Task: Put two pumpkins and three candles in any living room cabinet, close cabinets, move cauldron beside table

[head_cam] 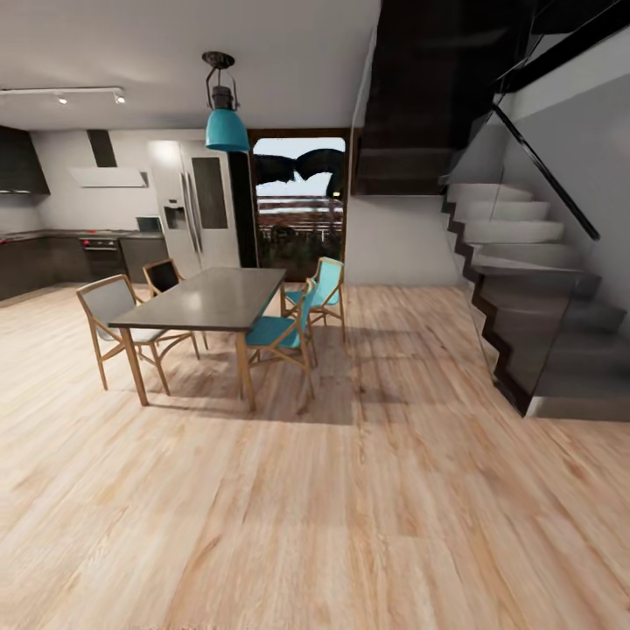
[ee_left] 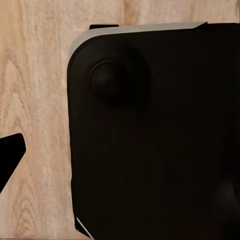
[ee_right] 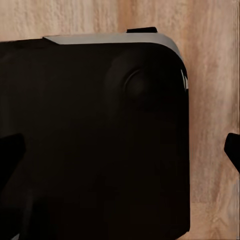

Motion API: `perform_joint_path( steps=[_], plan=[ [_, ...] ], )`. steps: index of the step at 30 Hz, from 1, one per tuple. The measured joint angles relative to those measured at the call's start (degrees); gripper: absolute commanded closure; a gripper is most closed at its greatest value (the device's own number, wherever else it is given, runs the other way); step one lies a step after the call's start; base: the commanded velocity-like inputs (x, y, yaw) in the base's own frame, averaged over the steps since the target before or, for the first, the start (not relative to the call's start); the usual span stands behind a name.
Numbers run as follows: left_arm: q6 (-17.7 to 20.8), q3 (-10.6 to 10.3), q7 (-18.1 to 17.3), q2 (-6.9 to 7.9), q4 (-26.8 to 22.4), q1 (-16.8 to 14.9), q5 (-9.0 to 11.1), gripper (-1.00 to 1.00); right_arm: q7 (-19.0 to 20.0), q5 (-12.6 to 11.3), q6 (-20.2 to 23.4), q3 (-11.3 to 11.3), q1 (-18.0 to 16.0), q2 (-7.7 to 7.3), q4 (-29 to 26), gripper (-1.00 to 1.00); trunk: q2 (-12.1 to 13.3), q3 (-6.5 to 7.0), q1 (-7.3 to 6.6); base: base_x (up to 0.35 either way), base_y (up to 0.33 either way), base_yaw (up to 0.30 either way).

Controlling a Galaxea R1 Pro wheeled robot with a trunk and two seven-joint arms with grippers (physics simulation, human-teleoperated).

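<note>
I see a dining table [head_cam: 219,297] and staircase [head_cam: 525,289] ahead on wood floor [head_cam: 350,525]. Both wrist views look down on the robot's black base [ee_left: 155,140]. I cannot tell how either gripper's jaws stand.

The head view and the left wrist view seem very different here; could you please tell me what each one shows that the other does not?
The head view alone shows the room: a dark dining table with chairs, a teal pendant lamp, a staircase and a kitchen behind. The left wrist view alone shows a large black rounded-corner part of the robot, close up. Both show the pale wooden floor.
</note>
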Motion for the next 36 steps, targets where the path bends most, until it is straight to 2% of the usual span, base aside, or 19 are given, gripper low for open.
perform_joint_path(
  steps=[12,18,26,36],
  plan=[
    [-0.06,-0.03,0.01,-0.08,0.04,0.0,0.04,-1.0,0.0,-0.02,-0.13,0.0,0.0,0.0,0.04,-1.0,0.0,0.0,0.01,-0.125,-0.212,0.25],
    [-0.05,-0.06,0.11,0.17,-0.03,0.0,-0.1,-1.0,0.01,-0.02,-0.16,0.0,0.0,0.0,0.0,-1.0,0.0,0.0,0.0,-0.025,-0.024,0.248],
    [-0.03,-0.13,0.68,1.86,-0.05,0.0,-0.38,-1.0,0.01,-0.02,-0.13,-0.06,0.0,-0.1,-0.07,-1.0,0.0,0.0,0.0,-0.002,-0.002,0.235],
    [-0.02,-0.23,0.73,2.02,-0.05,0.0,-0.36,-1.0,0.01,-0.02,-0.16,0.07,0.0,-0.05,-0.16,-1.0,0.0,0.0,0.0,0.0,0.0,0.11]
  ],
)
